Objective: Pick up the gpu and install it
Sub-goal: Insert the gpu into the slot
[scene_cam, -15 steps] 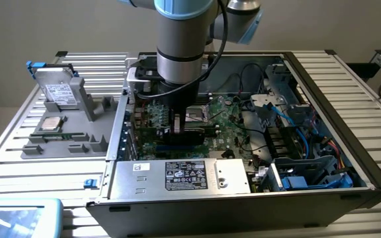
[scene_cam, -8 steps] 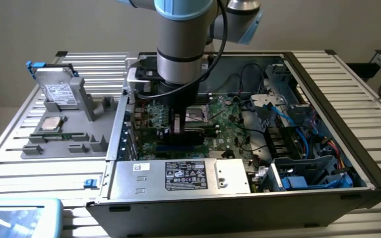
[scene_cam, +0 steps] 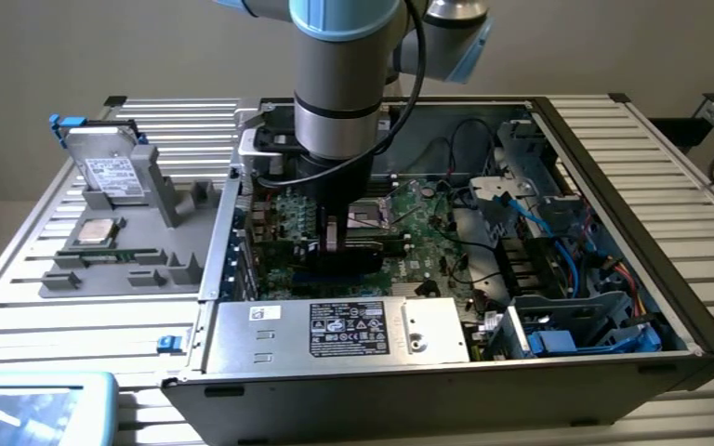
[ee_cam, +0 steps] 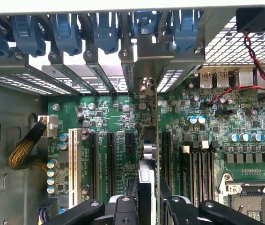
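The gripper point(scene_cam: 332, 240) is down inside the open case point(scene_cam: 456, 400). Its two fingers point(ee_cam: 123, 208) are closed on the gpu point(ee_cam: 146, 157), one on each flat side. The gpu stands on its thin edge, right over the green board point(ee_cam: 99, 112). Its long side runs the same way as the black slots point(ee_cam: 110, 159). Its far end points at the back wall with the blue clips point(ee_cam: 67, 33). I cannot tell if it is pushed all the way into a slot. In the exterior view the gpu's black block shows just under the gripper. The case also holds a silver box point(scene_cam: 431, 334) and red and black wires point(ee_cam: 256, 61). On the exterior view's left, a grey tray point(scene_cam: 146, 274) holds a drive point(scene_cam: 112, 172) standing up and a thin green stick point(scene_cam: 109, 253) lying flat.
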`<state>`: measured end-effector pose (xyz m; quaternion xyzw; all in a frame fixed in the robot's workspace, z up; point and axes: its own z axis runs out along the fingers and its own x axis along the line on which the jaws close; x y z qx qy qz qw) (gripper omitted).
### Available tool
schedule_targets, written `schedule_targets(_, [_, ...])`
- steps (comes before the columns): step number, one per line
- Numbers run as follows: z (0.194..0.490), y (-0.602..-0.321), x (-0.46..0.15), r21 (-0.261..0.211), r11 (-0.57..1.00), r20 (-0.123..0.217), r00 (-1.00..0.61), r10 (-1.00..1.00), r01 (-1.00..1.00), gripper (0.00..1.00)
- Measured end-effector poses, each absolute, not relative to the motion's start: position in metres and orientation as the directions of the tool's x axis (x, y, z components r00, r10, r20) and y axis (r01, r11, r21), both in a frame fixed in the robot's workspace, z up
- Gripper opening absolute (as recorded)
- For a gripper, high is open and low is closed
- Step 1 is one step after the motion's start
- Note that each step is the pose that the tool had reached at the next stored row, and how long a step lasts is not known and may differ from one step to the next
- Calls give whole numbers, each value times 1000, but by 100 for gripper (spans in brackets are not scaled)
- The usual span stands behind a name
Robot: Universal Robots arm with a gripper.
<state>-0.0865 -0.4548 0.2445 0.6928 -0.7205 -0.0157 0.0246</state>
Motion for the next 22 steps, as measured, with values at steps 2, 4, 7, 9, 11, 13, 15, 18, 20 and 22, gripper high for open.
schedule_targets(2, [244, -455, -86, 57, 40, 14, -39, -999, -998, 28])
schedule_targets(4, [244, -455, -87, 57, 40, 14, -39, -999, -998, 28])
schedule_targets(7, [244, -455, -87, 57, 39, 14, -38, -999, -998, 28])
schedule_targets(9, [244, -455, -87, 57, 39, 14, -38, -999, -998, 28])
schedule_targets(11, [244, -455, -87, 57, 39, 14, -38, -999, -998, 28])
schedule_targets(13, [244, -455, -87, 57, 39, 14, -38, -999, -998, 28])
schedule_targets(15, [244, -455, -87, 57, 39, 14, -38, -999, -998, 28])
schedule_targets(18, [244, -455, -86, 57, 39, 16, -38, -999, -998, 28])
schedule_targets(20, [244, -455, -87, 57, 39, 17, -38, -999, -998, 28])
schedule_targets(22, [244, -455, -87, 57, 38, 17, -37, -999, -998, 28])
